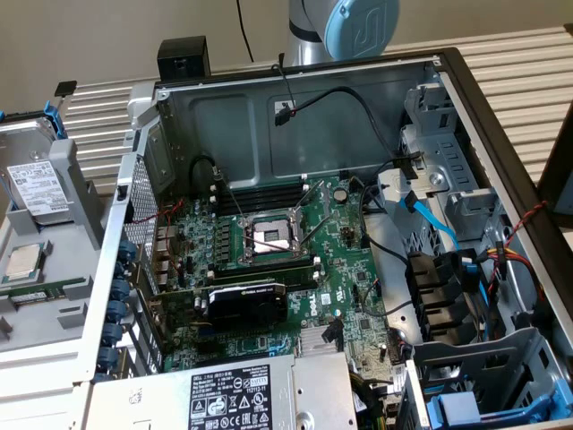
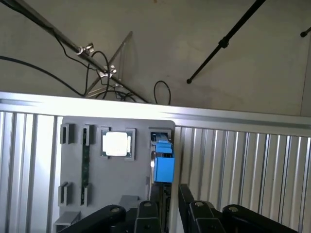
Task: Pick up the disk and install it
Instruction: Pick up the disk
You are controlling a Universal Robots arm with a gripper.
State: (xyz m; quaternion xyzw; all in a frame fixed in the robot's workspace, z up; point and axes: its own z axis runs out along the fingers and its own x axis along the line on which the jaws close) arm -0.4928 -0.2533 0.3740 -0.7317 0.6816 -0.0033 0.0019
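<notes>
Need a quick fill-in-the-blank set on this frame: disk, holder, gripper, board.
1. The disk has a ____ plastic frame.
2. The grey holder it stands in also carries a square silver ____.
3. The gripper is holding ____.
4. The processor socket is ____.
Missing words: blue; chip; nothing; empty.

Inside the open computer case (image 1: 474, 107), loose black cables (image 1: 358, 98) and a blue SATA cable (image 1: 430, 219) cross the space beside the motherboard (image 1: 295, 260), while the drive bays (image 1: 448, 296) past them lie uncovered from above.
</notes>
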